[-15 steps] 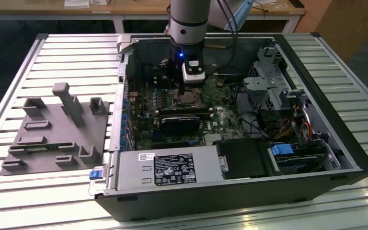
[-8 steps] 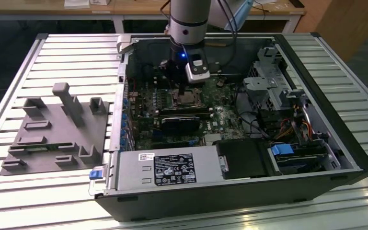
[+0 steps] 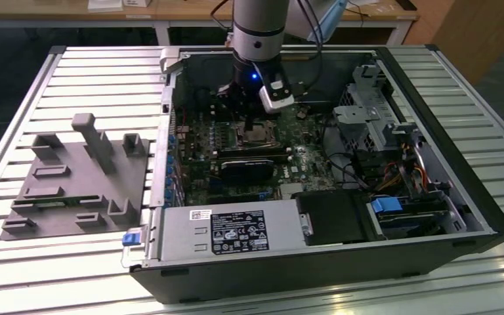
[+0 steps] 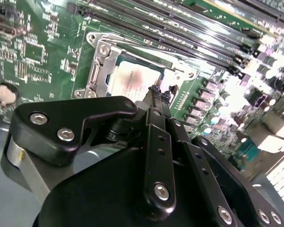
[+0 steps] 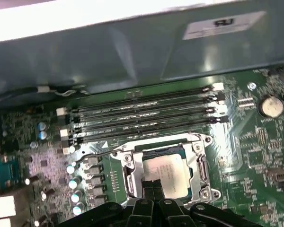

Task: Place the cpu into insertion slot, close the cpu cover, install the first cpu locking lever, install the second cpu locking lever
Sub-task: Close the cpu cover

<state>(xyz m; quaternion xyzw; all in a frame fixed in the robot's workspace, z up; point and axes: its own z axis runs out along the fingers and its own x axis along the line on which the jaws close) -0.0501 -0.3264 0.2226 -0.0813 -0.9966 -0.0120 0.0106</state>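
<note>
While the cpu (image 5: 169, 171) is sitting in the insertion slot (image 5: 199, 147), lower centre of the first wrist view, the empty, pinched-together gripper (image 5: 152, 183) is hovering at the cpu cover (image 5: 138, 177), whose closing is seemingly calling for a level press.

In the second wrist view the gripper (image 4: 159, 93) is hiding one edge of the cpu (image 4: 132, 75) (its own body is running off the picture); in the exterior view the arm (image 3: 259, 26) is being cut off above.

Cpu (image 5: 168, 172) in insertion slot (image 5: 132, 182)
</note>
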